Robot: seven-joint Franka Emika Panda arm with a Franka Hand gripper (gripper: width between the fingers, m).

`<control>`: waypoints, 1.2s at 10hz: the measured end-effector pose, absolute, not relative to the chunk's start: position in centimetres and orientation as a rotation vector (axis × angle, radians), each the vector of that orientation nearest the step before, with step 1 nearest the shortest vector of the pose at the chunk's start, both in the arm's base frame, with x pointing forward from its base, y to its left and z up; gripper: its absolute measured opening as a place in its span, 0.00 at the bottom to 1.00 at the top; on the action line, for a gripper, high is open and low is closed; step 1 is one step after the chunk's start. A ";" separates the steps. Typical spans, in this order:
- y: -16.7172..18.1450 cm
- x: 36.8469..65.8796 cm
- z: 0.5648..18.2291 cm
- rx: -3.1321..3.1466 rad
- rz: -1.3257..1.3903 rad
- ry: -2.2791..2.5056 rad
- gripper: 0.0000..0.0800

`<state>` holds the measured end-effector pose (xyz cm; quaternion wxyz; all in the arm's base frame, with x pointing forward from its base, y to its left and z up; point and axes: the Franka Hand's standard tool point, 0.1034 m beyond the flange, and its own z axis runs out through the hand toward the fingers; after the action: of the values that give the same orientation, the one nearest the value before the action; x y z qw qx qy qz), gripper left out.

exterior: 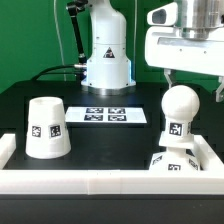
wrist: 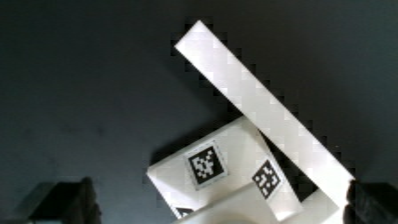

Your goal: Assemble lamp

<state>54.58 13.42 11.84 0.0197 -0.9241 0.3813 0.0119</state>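
Above the bulb | hand looks spread, empty | bad line-up could tip it off the base

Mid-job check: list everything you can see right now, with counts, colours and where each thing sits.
shade: one, white, tagged, on the black table at the exterior view's left.
bulb: one, white, upright on its stem at the exterior view's right.
base: one, white, under the bulb, in the corner by the wall.
marker board: one, white, flat mid-table.
wall: white, along the table's front edge.
table: black.
end effector: white, above the bulb; jaws open.
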 end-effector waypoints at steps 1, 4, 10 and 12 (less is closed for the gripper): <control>13.4 54.5 11.8 -2.868 0.038 1.182 0.87; 11.9 53.5 11.5 -3.004 0.013 0.815 0.87; -0.3 52.3 10.2 -3.115 -0.076 0.236 0.87; -1.3 53.0 10.6 -3.118 -0.066 0.265 0.87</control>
<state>53.01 -1.35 10.60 0.0061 -0.9962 0.0847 -0.0211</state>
